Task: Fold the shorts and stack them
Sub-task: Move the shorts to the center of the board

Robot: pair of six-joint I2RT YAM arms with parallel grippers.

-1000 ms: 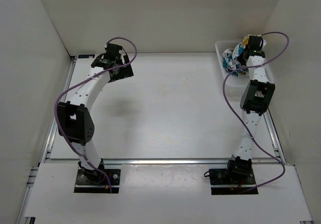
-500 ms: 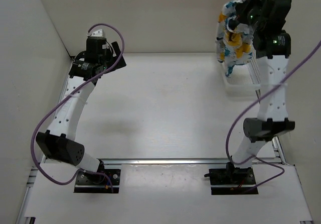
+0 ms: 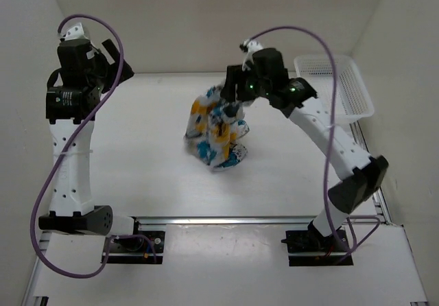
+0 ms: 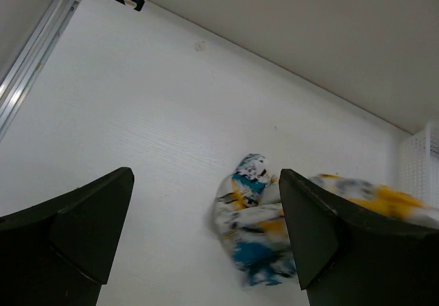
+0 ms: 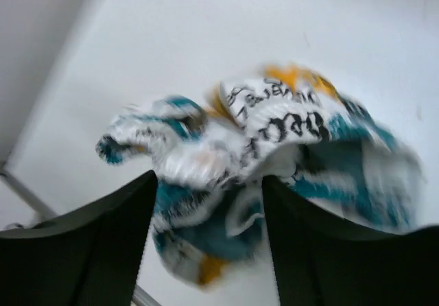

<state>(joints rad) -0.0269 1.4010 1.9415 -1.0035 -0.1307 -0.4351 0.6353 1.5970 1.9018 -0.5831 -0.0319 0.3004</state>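
one shorts bundle (image 3: pixel 215 133) moved from basket (image 3: pixel 343 90) to table (image 3: pixel 137 169), left end effector (image 4: pixel 206 174) spread, right end effector (image 5: pixel 209 178) spread

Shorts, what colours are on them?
Crumpled cloth shorts: white with teal, orange, black print; top external view.

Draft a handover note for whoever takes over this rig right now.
Left end effector: open, holding nothing, raised at far left.
Right end effector: right over the shorts; grip unclear, view blurred.
Shorts: bunched up, lower end on the table, outside the basket.
Done: shorts out of the basket.
To do: flatten, fold, stack.
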